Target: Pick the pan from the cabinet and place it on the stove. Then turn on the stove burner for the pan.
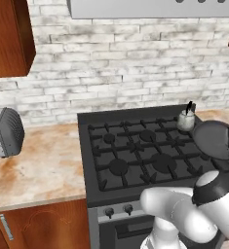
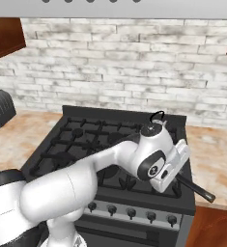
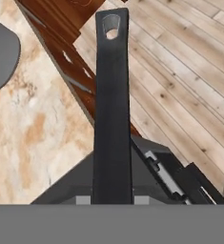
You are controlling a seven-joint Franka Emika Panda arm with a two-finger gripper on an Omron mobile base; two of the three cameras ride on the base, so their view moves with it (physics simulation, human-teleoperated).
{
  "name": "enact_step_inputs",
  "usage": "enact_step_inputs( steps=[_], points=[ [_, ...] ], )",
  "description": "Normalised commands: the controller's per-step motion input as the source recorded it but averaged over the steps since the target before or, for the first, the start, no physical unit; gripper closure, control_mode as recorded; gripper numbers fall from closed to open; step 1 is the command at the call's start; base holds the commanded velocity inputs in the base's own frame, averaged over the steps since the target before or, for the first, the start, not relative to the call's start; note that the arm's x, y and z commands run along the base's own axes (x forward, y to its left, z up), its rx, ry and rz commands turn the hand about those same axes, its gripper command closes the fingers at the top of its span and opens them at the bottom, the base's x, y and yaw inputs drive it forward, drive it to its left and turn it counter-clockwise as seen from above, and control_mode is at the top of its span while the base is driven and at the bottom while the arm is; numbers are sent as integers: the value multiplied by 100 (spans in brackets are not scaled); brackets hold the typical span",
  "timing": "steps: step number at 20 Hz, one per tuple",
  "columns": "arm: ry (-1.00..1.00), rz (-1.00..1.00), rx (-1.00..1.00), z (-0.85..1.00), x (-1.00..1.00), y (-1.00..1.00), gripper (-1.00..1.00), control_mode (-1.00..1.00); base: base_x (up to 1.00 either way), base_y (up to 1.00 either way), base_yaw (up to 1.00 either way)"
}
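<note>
Since my hand cam looks straight down the pan handle, I'd say the gripper is clamped on it, holding it over the stove's front right corner by the marble counter.

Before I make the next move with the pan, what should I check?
1. Grip: the pan handle runs straight out of the hand, which is shut on it. Ok.
2. Pan position: its handle juts past the front right corner of the stove; its body is over the right side of the stove, in front of the kettle. Ok.
3. Rear right burner: the kettle stands there. Not ok as a landing spot.
4. Front left burner: bare grate. Ok.
5. Knobs: the front row is unobstructed, but the hand is occupied. Not ok until the pan is released.
</note>
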Motion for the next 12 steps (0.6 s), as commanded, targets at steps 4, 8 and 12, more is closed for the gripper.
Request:
enact_step_inputs(
  steps=[4, 8, 12],
  points=[
    [8, 2, 0, -41, 14, -14, 100, -100, 0, 0, 0],
    [9, 3, 0, -31, 15, -20, 100, -100, 0, 0, 0],
    [6, 3, 2, -16, 18, -23, 100, -100, 0, 0, 0]
  ],
)
